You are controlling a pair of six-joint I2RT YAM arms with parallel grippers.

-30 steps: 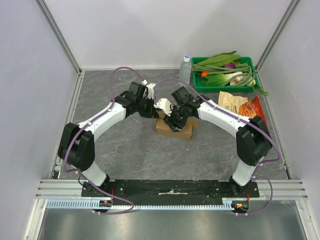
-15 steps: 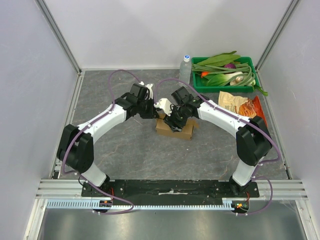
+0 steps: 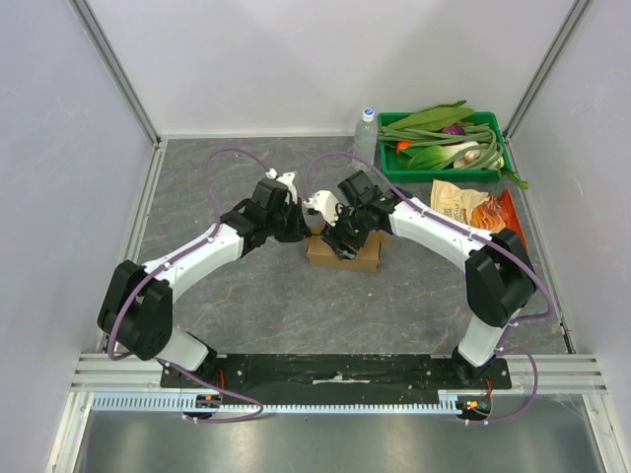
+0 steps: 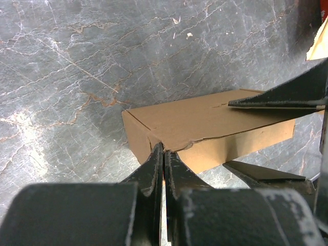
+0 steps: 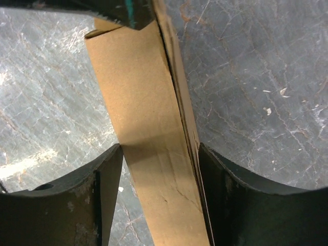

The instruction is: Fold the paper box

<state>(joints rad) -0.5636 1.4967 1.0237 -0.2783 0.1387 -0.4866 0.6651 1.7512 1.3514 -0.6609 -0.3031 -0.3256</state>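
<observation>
The paper box (image 3: pixel 353 258) is a small brown carton lying on the grey tabletop at the centre. My right gripper (image 3: pixel 341 240) straddles it from above; in the right wrist view the box (image 5: pixel 148 128) runs between my right gripper (image 5: pixel 160 156), both fingers touching its sides. My left gripper (image 3: pixel 308 230) is at the box's left end. In the left wrist view my left gripper (image 4: pixel 164 149) is shut, its tips against the near corner of the box (image 4: pixel 205 120) under the top flap's edge. The right fingers (image 4: pixel 287 97) show above the box's far end.
A green tray (image 3: pixel 386 169) of vegetables stands at the back right with a clear bottle (image 3: pixel 366 133) beside it. A glossy snack bag (image 3: pixel 463 205) lies right of the box. Grey walls enclose the table on three sides.
My left gripper has hardly moved and is still at the box's left end. The right gripper and the box have hardly moved.
</observation>
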